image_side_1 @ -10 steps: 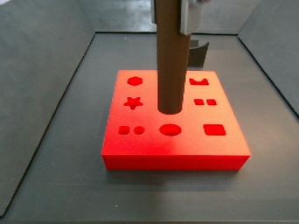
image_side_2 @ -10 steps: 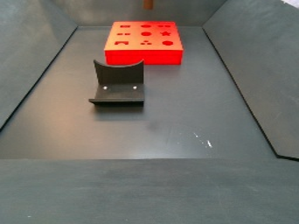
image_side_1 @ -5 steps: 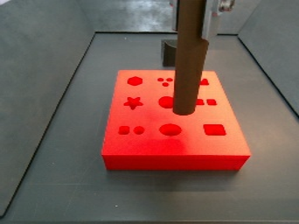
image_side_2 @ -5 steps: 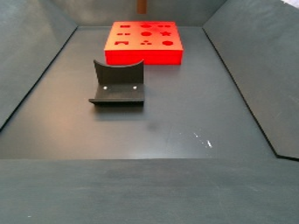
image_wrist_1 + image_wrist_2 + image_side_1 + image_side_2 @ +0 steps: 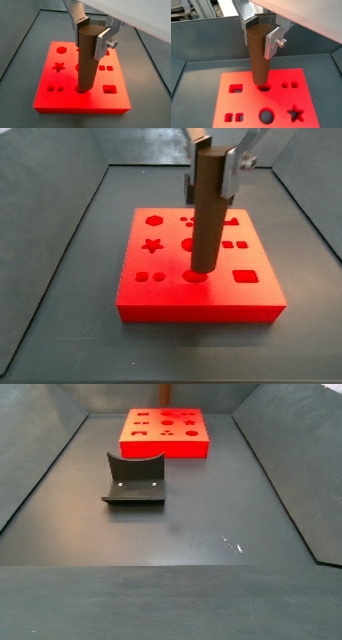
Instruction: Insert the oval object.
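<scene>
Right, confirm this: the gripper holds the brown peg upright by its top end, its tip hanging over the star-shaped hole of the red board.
Not the star hole. In a side view the gripper holds the brown peg upright by its top end, but the tip hangs over the oval hole in the red board; the star hole sits off to one side, clear of the peg.

The gripper [image 5: 92, 31] has flat silver plate jaws with dark pads and a small screw.
</scene>
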